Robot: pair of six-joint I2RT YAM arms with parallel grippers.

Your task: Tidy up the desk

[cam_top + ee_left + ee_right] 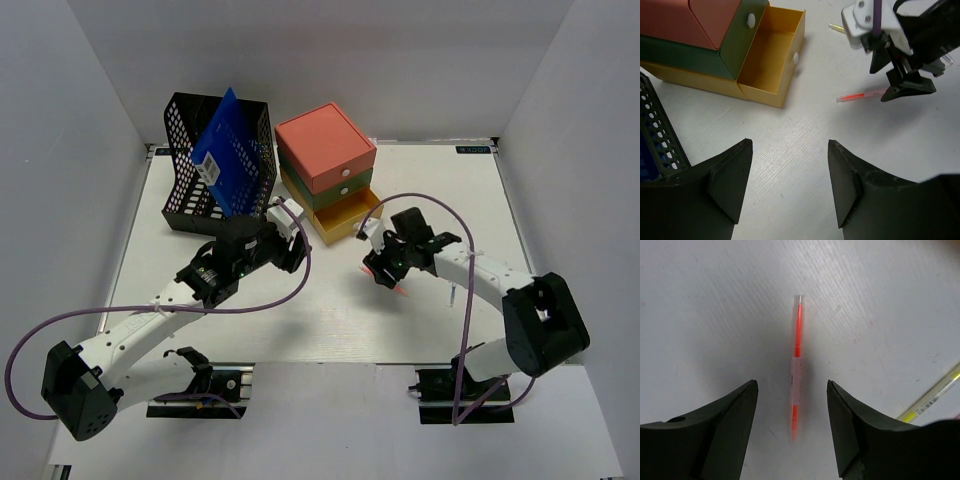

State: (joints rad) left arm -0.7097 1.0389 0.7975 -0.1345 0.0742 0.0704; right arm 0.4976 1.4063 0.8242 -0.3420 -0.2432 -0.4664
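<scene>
Top external — desk [330, 320] lengthwise left-to-right

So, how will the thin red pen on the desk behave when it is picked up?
The red pen looks thin and round, so it may roll on the smooth desk if nudged. It seems stiff and light. Its clear plastic looks slick, so it could slip in a grip.

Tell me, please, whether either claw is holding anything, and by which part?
Nothing is held. The left claw and right claw are open; the red pen lies free on the desk.
</scene>
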